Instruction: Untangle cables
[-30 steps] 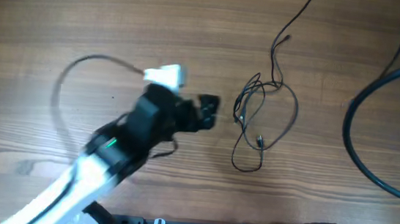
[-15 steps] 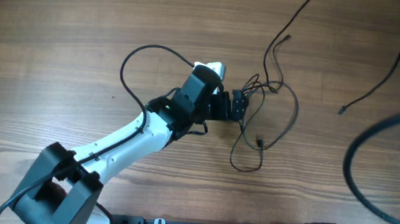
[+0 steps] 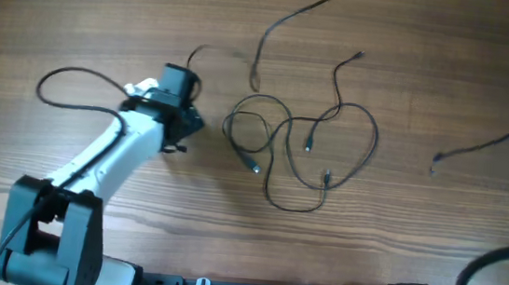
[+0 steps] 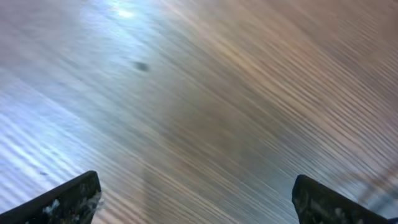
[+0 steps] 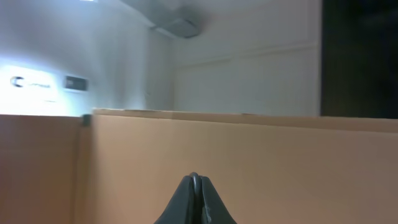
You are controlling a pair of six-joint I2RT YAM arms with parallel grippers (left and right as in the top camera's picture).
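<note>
Left fingers: we see the left gripper spread wide, holding nothing, only bare table between its tips.
Right fingers: the right gripper is pressed closed with nothing visible in it, facing a brown board.
Cables: loose on the wood, near and to the right of the left fingers in our overhead view, not touching them.
Lie of the cables: overlapping loops spread mostly left to right; one strand runs off toward the upper right.
</note>
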